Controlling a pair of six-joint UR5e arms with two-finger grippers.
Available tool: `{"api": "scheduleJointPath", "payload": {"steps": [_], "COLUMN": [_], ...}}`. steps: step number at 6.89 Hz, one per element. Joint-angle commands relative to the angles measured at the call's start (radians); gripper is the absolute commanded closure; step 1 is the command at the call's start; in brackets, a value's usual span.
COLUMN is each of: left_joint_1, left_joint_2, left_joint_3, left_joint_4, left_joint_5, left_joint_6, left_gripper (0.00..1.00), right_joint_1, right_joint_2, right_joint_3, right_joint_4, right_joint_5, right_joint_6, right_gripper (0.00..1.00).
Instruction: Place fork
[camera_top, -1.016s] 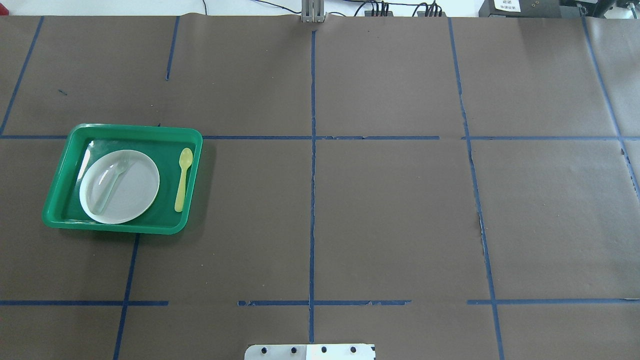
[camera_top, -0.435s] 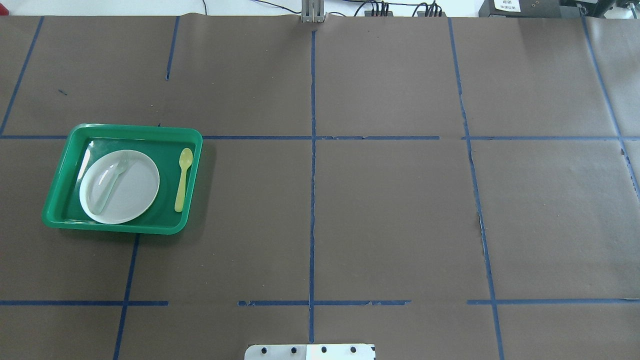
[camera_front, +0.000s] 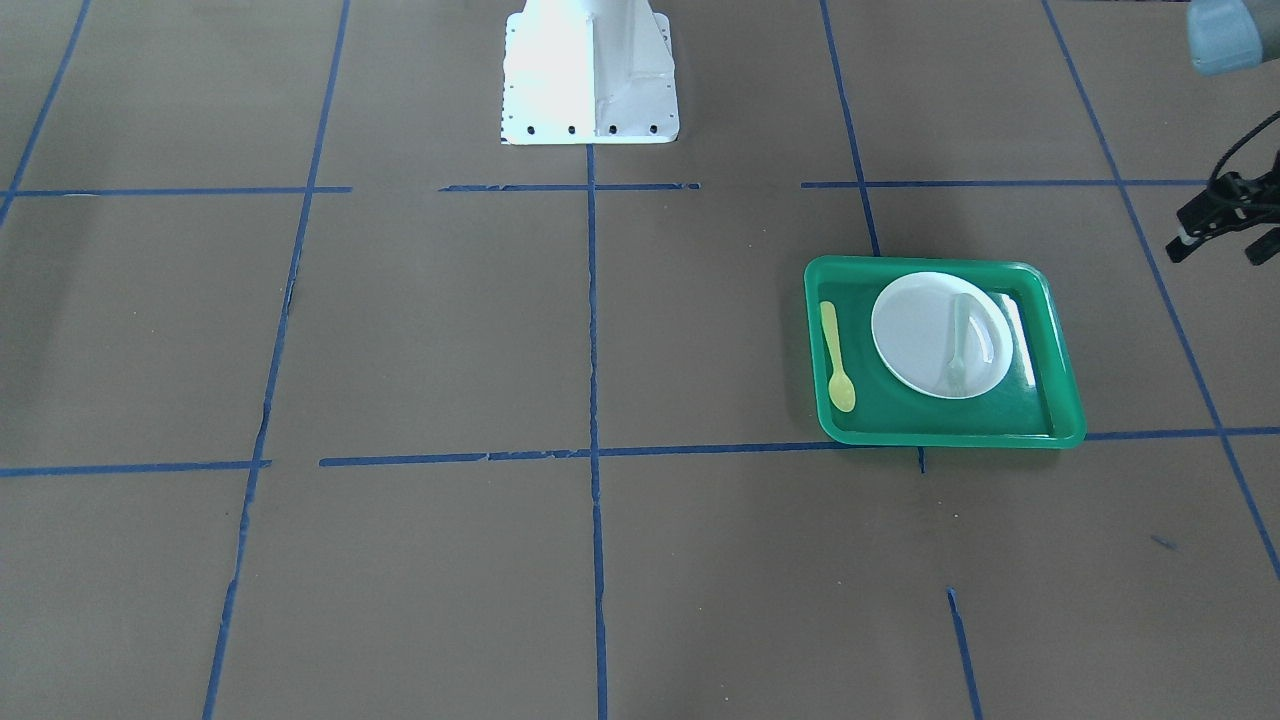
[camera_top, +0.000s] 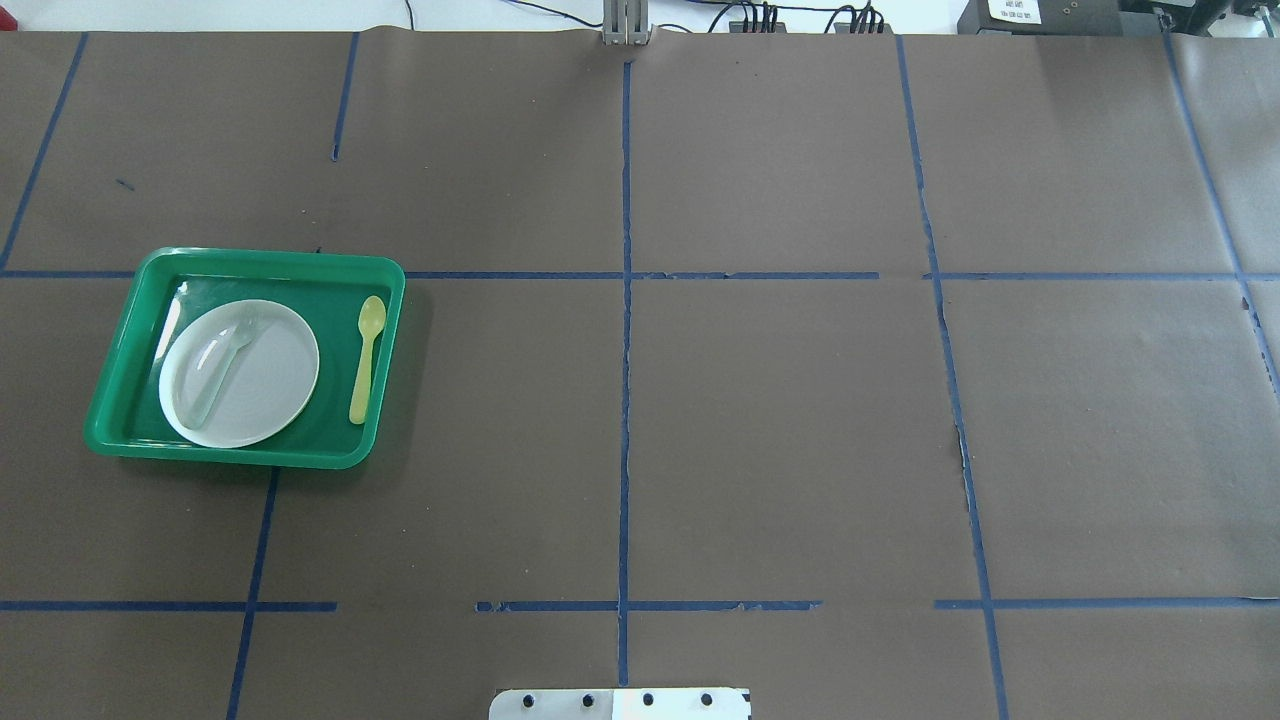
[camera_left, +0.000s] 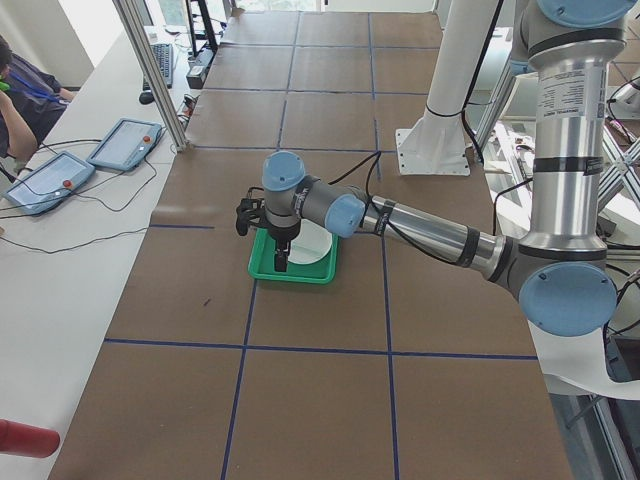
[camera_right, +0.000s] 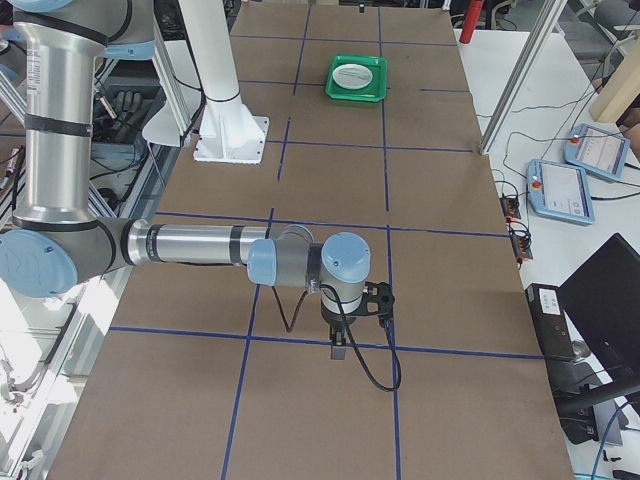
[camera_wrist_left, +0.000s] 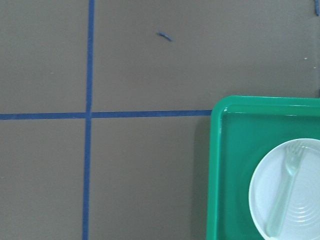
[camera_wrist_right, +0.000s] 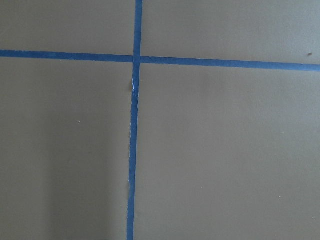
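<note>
The pale translucent fork (camera_top: 222, 365) lies on the white plate (camera_top: 265, 385) inside the green tray (camera_top: 120, 395), tines toward the far side. It also shows in the front view (camera_front: 958, 345) and in the left wrist view (camera_wrist_left: 284, 195). My left gripper (camera_front: 1222, 245) hangs in the air beside the tray, apart from it, with its jaws open and empty; it also shows in the left side view (camera_left: 281, 262). My right gripper (camera_right: 338, 350) hovers over bare table far from the tray. I cannot tell whether it is open or shut.
A yellow spoon (camera_top: 366, 358) lies in the tray to the right of the plate. The white robot base (camera_front: 590, 75) stands at the table's near middle edge. Brown paper with blue tape lines (camera_top: 625, 400) covers the table.
</note>
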Motion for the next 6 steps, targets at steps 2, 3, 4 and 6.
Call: {"api": "scheduleJointPath", "payload": {"steps": [2, 3, 4, 6], "left_joint_1": [0.202, 0.214, 0.267, 0.321], "left_joint_2": [-0.022, -0.044, -0.064, -0.185], "left_joint_3": [0.004, 0.014, 0.032, 0.16], "left_joint_4": [-0.146, -0.146, -0.146, -0.146], "left_joint_5": [0.166, 0.167, 0.167, 0.167], "left_joint_6": [-0.147, -0.141, -0.142, -0.15], "left_gripper": [0.0, 0.0, 0.0, 0.0], "right_joint_1": [0.0, 0.0, 0.0, 0.0], "right_joint_2": [0.0, 0.0, 0.0, 0.0], "right_joint_3": [0.0, 0.0, 0.0, 0.0], "right_joint_4": [0.0, 0.0, 0.0, 0.0], "right_joint_5": [0.0, 0.0, 0.0, 0.0], "right_joint_6": [-0.001, 0.001, -0.001, -0.001], "right_gripper": [0.0, 0.0, 0.0, 0.0]}}
